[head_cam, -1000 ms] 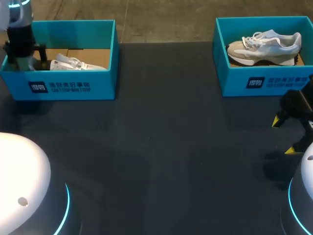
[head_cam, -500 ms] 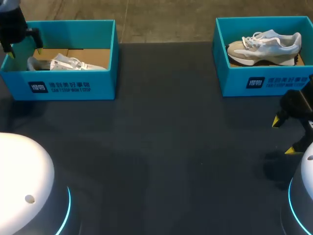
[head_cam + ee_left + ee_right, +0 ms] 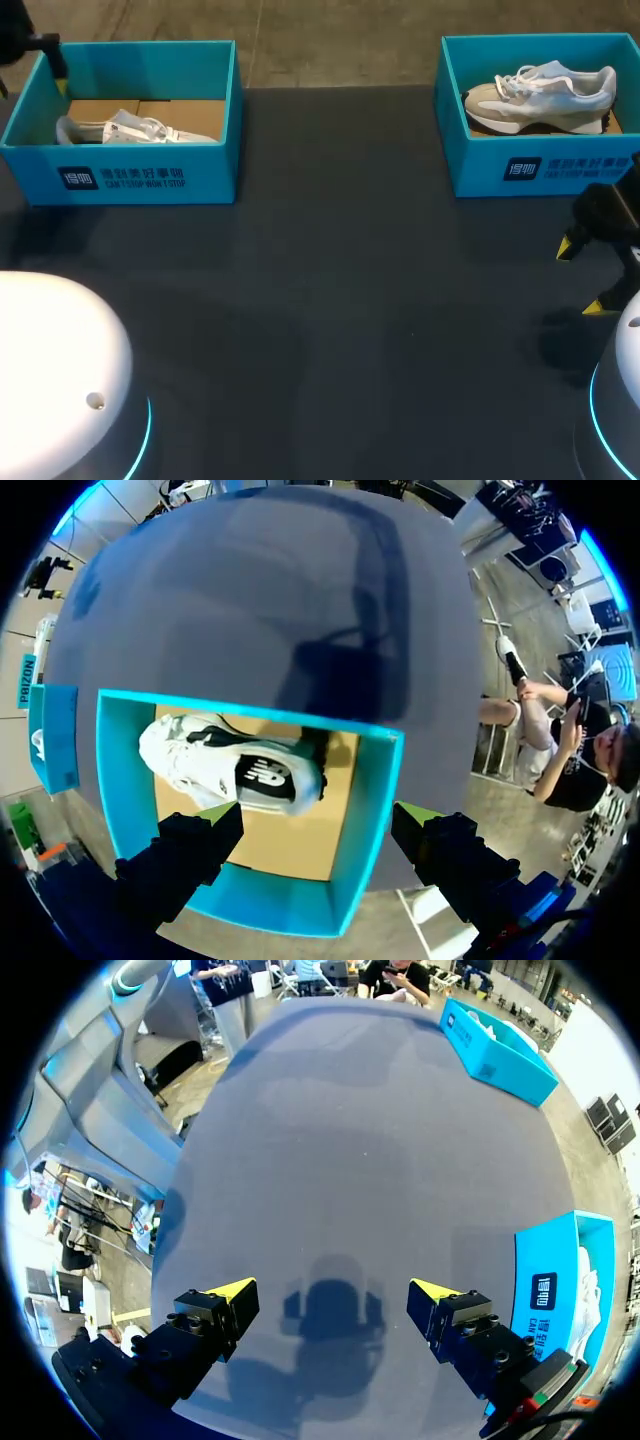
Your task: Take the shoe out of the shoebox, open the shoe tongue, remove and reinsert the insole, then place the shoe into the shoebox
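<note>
Two teal shoeboxes stand at the table's far edge. The left shoebox (image 3: 150,175) holds a white shoe (image 3: 135,128) with a dark side panel, lying on its side on the cardboard floor (image 3: 290,830). My left gripper (image 3: 32,80) hangs open above that box's far left corner. In the left wrist view the gripper (image 3: 320,825) looks straight down on the shoe (image 3: 230,770), with nothing between its fingers. The right shoebox (image 3: 540,165) holds a beige and white sneaker (image 3: 540,92), upright. My right gripper (image 3: 582,278) is open in front of it, over bare table (image 3: 335,1295).
The dark tabletop (image 3: 330,290) stretches between and in front of the two boxes. In the right wrist view the right shoebox (image 3: 555,1290) sits just beside the gripper, and the left shoebox (image 3: 500,1052) lies far across the table.
My left gripper has lifted out of the left shoebox and drawn back toward the far left corner, leaving the shoe inside. The right arm has not moved.
</note>
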